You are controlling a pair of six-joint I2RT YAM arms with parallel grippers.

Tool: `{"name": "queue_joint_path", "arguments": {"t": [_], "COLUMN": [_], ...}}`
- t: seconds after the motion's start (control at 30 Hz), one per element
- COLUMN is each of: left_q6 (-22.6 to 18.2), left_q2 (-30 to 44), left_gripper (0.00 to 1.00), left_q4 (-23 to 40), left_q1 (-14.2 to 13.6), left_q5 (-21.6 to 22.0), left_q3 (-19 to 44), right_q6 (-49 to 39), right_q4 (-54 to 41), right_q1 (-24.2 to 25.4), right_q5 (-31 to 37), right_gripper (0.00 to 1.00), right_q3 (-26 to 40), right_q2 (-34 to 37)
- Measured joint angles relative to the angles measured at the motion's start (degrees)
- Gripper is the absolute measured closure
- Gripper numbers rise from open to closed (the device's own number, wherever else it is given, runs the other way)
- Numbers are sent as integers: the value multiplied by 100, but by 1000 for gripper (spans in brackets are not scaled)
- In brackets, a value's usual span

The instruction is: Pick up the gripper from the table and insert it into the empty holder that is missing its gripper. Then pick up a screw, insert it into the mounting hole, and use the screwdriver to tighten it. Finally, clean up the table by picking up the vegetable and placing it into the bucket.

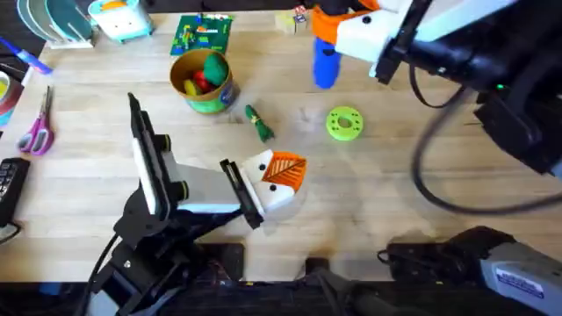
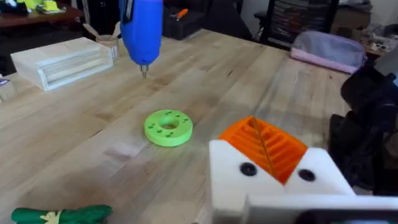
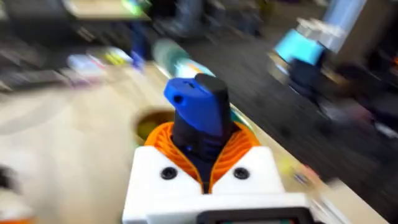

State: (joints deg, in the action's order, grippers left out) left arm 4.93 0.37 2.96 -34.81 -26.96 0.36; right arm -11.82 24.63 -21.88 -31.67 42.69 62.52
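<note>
My left gripper (image 1: 294, 167) rests low over the table (image 1: 395, 184) near the middle, shut, its two orange ribbed tips (image 2: 264, 143) pressed together on white finger mounts (image 2: 249, 180), each with a dark round spot. I cannot tell the holder from the other mount. No screw is visible. My right gripper (image 1: 327, 31) hangs at the far side, shut on the blue screwdriver (image 1: 325, 63), held upright with its bit (image 2: 144, 70) pointing down above the wood. The green vegetable (image 1: 259, 123) lies between the yellow and green bucket (image 1: 204, 83) and a green disc (image 1: 344, 123).
The bucket holds red and green toys. Purple scissors (image 1: 37, 130) lie at the left edge, with a green card (image 1: 202, 35) and a pale wooden block (image 2: 62, 62) at the far side. The right arm's black cable (image 1: 430, 167) loops over the table's right part.
</note>
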Motion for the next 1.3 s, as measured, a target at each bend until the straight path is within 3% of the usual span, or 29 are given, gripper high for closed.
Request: {"name": "queue_joint_path", "arguments": {"t": [0.23,0.33,0.53,0.77,0.83,1.0,1.07,1.3], "left_q6": [0,0,0,0,0,0,0,0], "left_q2": [-1,-1,-1,-1,-1,0,-1,-1], "left_gripper": [986,986,986,986,986,986,986,986], "left_q4": [0,0,0,0,0,1,0,0], "left_q1": [0,0,0,0,0,0,0,0], "left_q5": [0,0,0,0,0,0,0,0], "left_q3": [0,0,0,0,0,0,0,0], "right_q6": [-2134,-2861,-4463,-5488,-5561,-5679,-5702,-5391], "right_q4": [-808,-889,-932,-1047,-1056,-1033,-1063,-1166], "right_q1": [1191,1427,1319,969,928,826,785,608], "right_q5": [1918,2577,3074,3608,3686,3930,3971,4331], "right_gripper": [978,978,978,977,795,65,13,9], "right_q3": [-1,-1,-1,17,25,193,246,246], "right_q2": [994,1425,2351,3174,3322,3346,3338,3283]}}
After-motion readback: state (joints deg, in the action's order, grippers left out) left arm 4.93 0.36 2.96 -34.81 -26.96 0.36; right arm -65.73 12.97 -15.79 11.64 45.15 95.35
